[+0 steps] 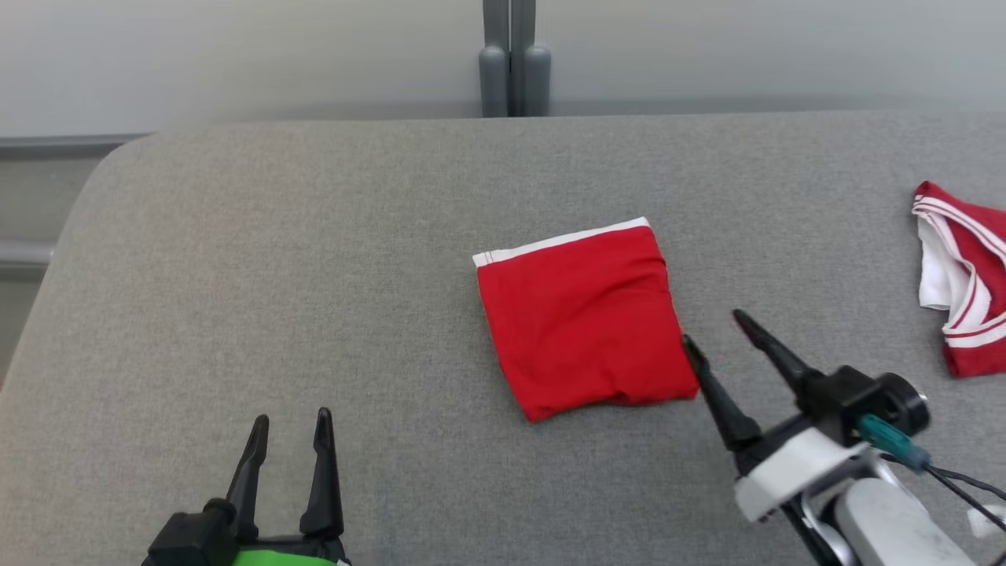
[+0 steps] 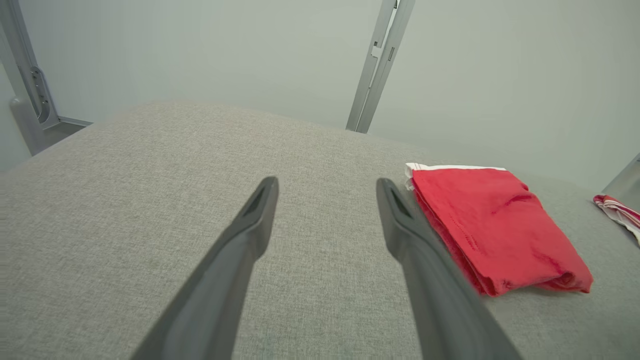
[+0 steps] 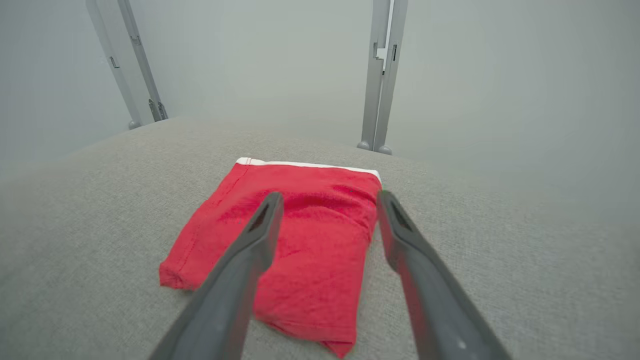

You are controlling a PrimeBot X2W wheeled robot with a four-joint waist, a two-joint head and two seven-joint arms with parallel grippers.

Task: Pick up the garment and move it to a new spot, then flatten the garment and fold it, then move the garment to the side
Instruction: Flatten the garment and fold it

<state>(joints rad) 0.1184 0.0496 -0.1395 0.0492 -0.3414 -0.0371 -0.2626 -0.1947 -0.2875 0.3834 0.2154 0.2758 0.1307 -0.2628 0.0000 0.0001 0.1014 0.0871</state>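
Garment (image 1: 585, 318) is folded into a red square, white trim on its far edge, mid-table (image 1: 236, 275). My right hand (image 1: 714, 328) is spread wide and straddles its right edge, held above the cloth. Left hand (image 1: 291, 417) is wide too, well apart. A second red-white cloth (image 1: 963, 291) lies far right.

A grey woven fabric covers the tabletop (image 1: 236, 275), whose far left corner is rounded. At its right edge lies a crumpled red cloth (image 1: 967, 291) with white stripe trim and a white inside, partly cut off by the head view's border. Behind the far edge, near its middle, two grey posts (image 1: 515, 71) stand upright side by side against a pale wall (image 1: 236, 55). A grey rail (image 1: 55, 145) runs beyond the left corner.
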